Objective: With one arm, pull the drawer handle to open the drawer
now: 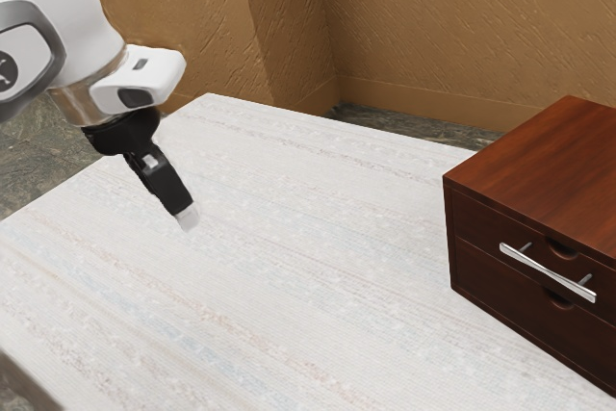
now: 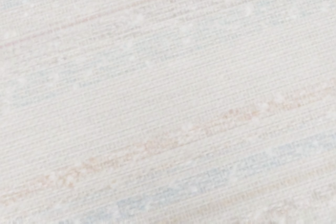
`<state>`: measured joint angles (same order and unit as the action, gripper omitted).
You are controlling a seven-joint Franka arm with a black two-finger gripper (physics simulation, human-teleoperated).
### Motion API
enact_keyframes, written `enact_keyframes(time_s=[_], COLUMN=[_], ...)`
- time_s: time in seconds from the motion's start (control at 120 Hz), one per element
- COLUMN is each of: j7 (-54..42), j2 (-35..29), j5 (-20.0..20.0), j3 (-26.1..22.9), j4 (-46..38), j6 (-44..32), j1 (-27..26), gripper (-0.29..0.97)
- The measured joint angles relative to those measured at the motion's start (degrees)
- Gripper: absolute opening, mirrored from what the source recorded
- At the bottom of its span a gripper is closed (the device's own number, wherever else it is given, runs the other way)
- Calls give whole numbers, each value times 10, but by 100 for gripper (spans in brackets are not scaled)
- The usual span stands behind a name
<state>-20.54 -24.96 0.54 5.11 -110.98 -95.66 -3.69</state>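
Nothing of the task is looking done yet. The drawer (image 1: 496,226) is sitting flush in the cabinet (image 1: 553,166) at the exterior view's right, its handle (image 1: 547,271) untouched. The gripper (image 1: 186,217) is hanging over the table (image 1: 318,238) at the exterior view's left, well apart from the handle and carrying nothing; how wide it is standing I cannot tell. The reach, the grasp and the pull are all remaining. The table is showing a pale woven texture, and 2 tan plaster walls (image 1: 433,16) are meeting behind it.
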Motion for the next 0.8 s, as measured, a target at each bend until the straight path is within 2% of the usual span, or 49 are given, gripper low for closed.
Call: enact_keyframes(time_s=[0.108, 0.292, 0.433, 0.517, 0.683, 0.8], j7=[-3, -77, -179, -246, -360, -426], j2=[-62, -118, -122, -120, -119, -105], j5=[0, 0, 0, -1, -5, -7], j3=[-34, -70, -85, -86, -76, -101], j4=[-61, -140, -154, -152, -153, -149], j6=[-14, -26, -55, -69, -85, -113], j1=[-1, -1, -30, -68, -102, -117], gripper=[68, 68, 68, 68, 68, 68])
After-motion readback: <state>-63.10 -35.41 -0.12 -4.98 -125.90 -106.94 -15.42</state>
